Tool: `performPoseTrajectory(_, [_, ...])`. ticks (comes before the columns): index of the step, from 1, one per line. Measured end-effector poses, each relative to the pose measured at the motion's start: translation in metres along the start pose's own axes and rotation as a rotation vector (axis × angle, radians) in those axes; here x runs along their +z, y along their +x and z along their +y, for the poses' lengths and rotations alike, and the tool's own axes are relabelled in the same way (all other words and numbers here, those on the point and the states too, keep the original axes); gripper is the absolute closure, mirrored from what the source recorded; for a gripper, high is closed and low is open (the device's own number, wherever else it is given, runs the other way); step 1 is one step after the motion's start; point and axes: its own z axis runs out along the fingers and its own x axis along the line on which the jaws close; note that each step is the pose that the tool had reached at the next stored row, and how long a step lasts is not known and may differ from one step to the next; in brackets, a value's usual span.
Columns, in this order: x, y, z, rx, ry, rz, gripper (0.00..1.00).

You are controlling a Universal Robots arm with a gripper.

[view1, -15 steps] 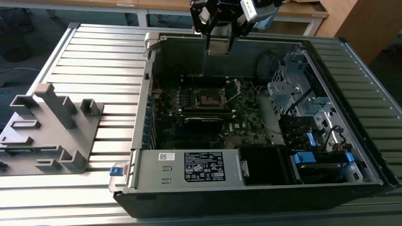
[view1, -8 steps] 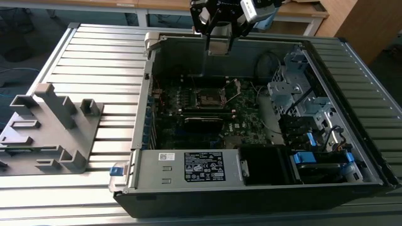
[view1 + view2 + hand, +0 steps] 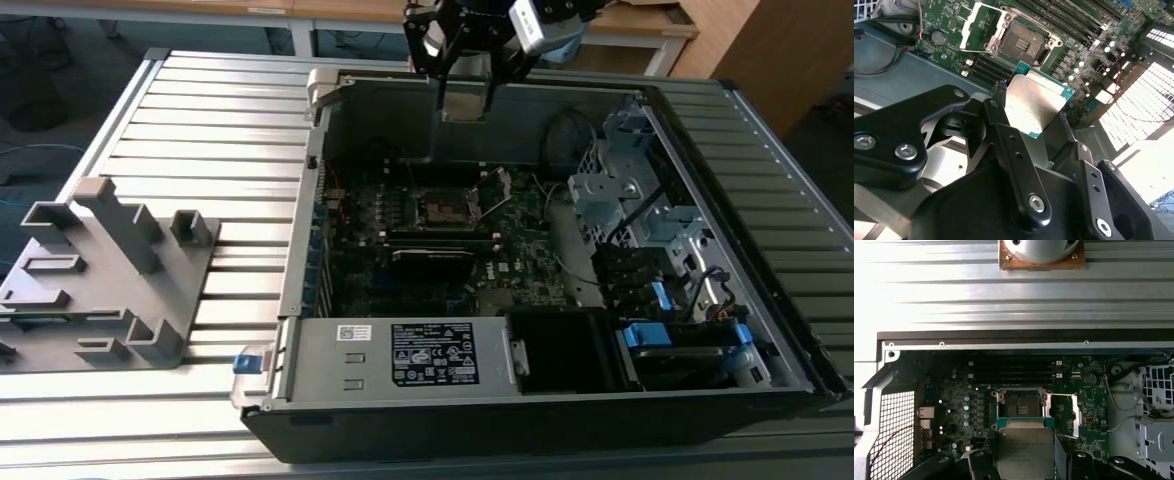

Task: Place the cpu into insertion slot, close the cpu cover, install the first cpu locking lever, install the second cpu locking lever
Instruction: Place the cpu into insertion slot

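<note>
End effector (image 3: 1031,101) clamps cpu (image 3: 1025,447), above insertion slot (image 3: 1021,407)

Blown-out glare on slatted table (image 3: 1014,295), sheen on cpu (image 3: 1034,107), dim case (image 3: 387,125)

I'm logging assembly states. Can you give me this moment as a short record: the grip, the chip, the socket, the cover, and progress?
gripper: fingers shut on the cpu
cpu: held by its edges in the air, metal face showing, apart from the slot
slot: empty, dark centre exposed
cover: swung open, standing beside the slot
progress: cpu not yet placed, cover not yet closed
</note>
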Motion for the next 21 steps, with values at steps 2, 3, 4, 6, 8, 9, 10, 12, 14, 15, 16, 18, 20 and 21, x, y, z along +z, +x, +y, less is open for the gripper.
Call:
performPoseTrajectory(2, [0.0001, 0.0, 0.0, 0.0, 0.0001, 0.0, 0.46])
performPoseTrajectory(3, [0.0002, 0.0, 0.0, 0.0, 0.0, 0.0, 0.46])
performPoseTrajectory(4, [0.0003, 0.0, -0.0001, 0.0, 0.0, 0.0, 0.46])
performPoseTrajectory(6, [0.0007, 0.0, -0.0001, 0.0, -0.0002, -0.0001, 0.46])
performPoseTrajectory(8, [0.0017, 0.0, -0.0002, 0.0, -0.0001, -0.0001, 0.46])
performPoseTrajectory(9, [0.0023, 0.0, -0.0002, 0.0, -0.0001, 0.0, 0.46])
performPoseTrajectory(10, [0.003, 0.0, -0.0003, 0.0, -0.0001, -0.0001, 0.46])
performPoseTrajectory(12, [0.0037, -0.0001, -0.0003, 0.0, 0.0001, 0.0, 0.46])
performPoseTrajectory(14, [0.0037, -0.0001, -0.0004, 0.0, 0.0002, 0.0001, 0.46])
performPoseTrajectory(15, [0.0038, -0.0001, -0.0004, 0.0, 0.0001, 0.0001, 0.46])
performPoseTrajectory(16, [0.0039, -0.0001, -0.0004, 0.0, 0.0, 0.0, 0.46])
performPoseTrajectory(18, [0.0039, -0.0001, -0.0004, 0.0, 0.0, 0.0, 0.46])
performPoseTrajectory(20, [0.0048, -0.0001, -0.0004, 0.0, -0.0003, -0.0004, 0.46])
performPoseTrajectory(21, [0.0053, -0.0001, -0.0005, 0.0, -0.0002, -0.0005, 0.46])
